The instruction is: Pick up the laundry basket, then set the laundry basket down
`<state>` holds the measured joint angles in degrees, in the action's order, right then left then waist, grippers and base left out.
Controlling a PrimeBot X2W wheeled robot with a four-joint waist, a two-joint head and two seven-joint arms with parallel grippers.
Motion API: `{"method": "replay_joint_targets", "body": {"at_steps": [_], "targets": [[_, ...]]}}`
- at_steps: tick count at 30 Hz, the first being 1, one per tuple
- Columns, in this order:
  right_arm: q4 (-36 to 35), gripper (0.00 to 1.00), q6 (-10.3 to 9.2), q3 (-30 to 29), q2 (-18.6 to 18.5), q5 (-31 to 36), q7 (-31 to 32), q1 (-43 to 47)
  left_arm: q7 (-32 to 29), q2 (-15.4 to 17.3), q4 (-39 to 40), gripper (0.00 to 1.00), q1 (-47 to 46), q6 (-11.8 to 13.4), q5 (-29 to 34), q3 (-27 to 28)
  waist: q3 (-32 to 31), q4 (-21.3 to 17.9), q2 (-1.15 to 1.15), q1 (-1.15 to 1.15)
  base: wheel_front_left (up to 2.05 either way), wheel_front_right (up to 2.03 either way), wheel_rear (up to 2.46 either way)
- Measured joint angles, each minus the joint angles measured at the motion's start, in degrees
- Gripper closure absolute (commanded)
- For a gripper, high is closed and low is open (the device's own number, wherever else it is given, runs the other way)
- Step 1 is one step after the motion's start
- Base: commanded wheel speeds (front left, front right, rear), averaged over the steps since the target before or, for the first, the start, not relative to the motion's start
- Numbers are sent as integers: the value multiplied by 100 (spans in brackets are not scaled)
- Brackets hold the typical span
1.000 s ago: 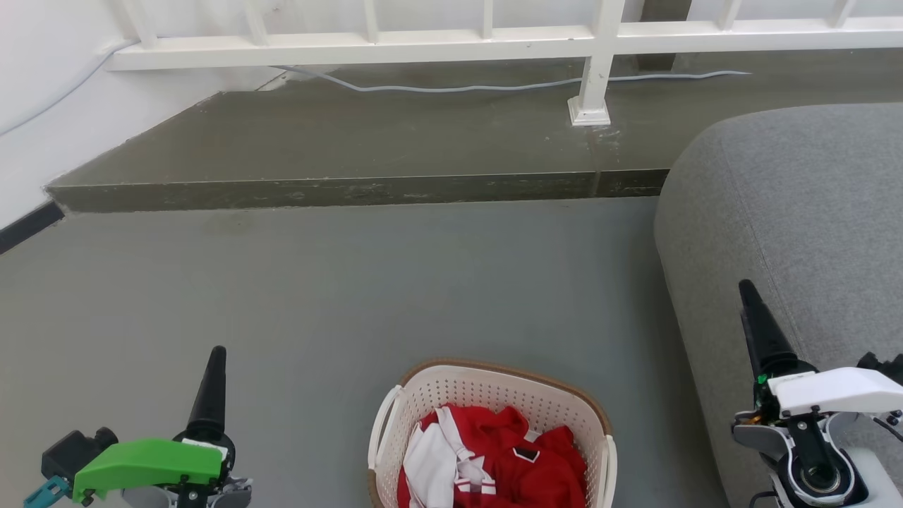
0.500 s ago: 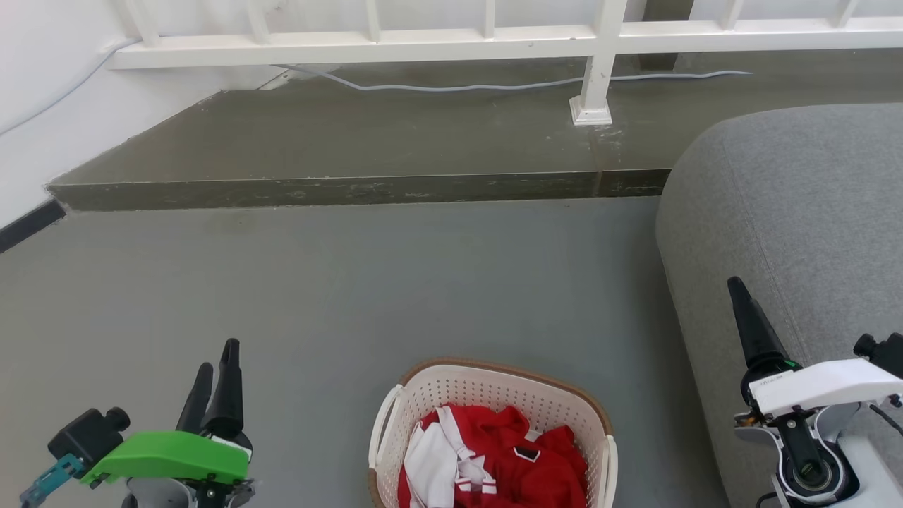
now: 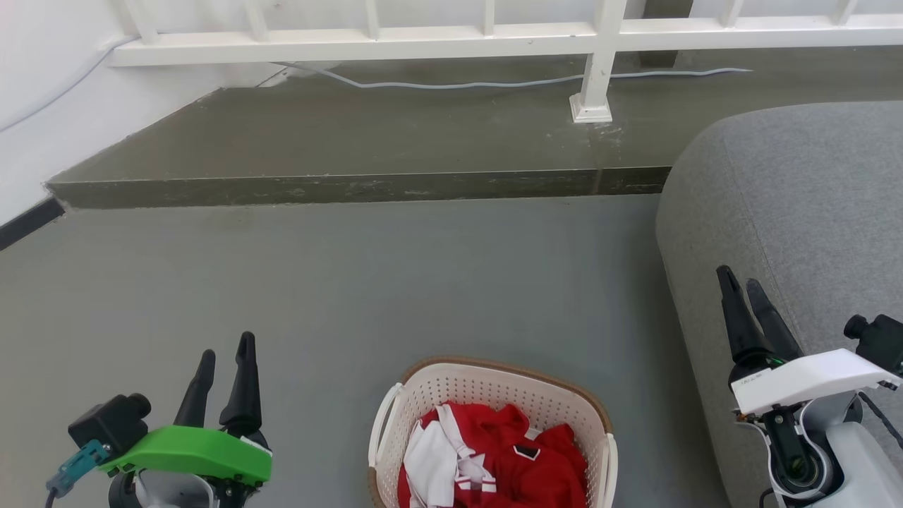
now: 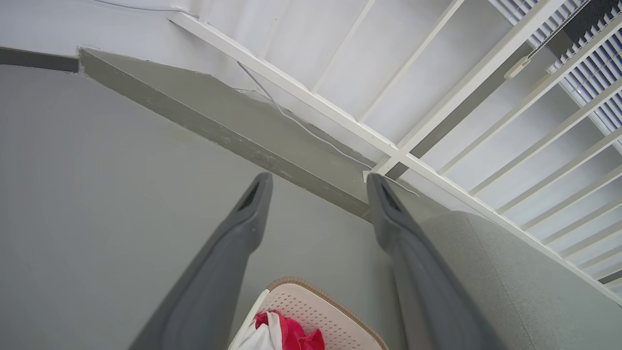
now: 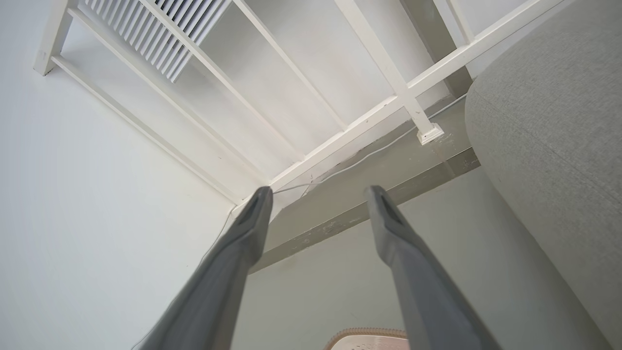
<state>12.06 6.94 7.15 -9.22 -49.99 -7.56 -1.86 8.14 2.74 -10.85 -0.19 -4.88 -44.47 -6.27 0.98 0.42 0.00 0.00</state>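
The laundry basket (image 3: 494, 389) sits on the grey floor (image 3: 423, 282) just in front of the robot. It is cream-white and perforated, with a brown woven-look rim and white loop handles, and red and white clothing (image 3: 522, 462) is heaped inside. The left gripper (image 3: 226, 347) and right gripper (image 3: 738, 277) flank it, well apart from it, fingers spread and empty. A grey sofa (image 3: 790, 197) crowds the right gripper. A raised step (image 3: 353, 189) and white railing (image 3: 423, 41) lie beyond.

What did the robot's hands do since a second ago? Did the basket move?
Both grippers crept forward and turned: the left gripper and right gripper now show two fingers apart. Nothing was grabbed. The laundry basket stayed put, red clothes inside.
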Motion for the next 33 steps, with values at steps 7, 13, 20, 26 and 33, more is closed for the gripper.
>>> {"method": "replay_joint_targets", "body": {"at_steps": [7, 13, 20, 26, 33], "targets": [[-11, 0, -44, 38, 23, 588, -109, 0, 102, -2, 98, 0, 0, 66, 455, -79, 22, 2, 0, 0, 0, 0, 0], [-33, 0, -43, 64, 58, 1074, -238, -1, 219, -4, 180, 0, 0, 94, 901, -140, 31, 2, 0, 0, 0, 0, 0], [-56, 0, -42, 81, 76, 1619, -357, -1, 341, -5, 256, 0, 0, 114, 1426, -220, 31, 4, 0, 0, 0, 0, 0], [-56, 0, -42, 107, 104, 2078, -459, -2, 422, -7, 355, 0, 0, 187, 1750, -331, 26, 10, 0, 0, 0, 0, 0], [-66, 0, -41, 143, 154, 2642, -587, -2, 560, -7, 450, 0, 1, 241, 2178, -435, 26, 12, 0, 0, 0, 0, 0]]}}
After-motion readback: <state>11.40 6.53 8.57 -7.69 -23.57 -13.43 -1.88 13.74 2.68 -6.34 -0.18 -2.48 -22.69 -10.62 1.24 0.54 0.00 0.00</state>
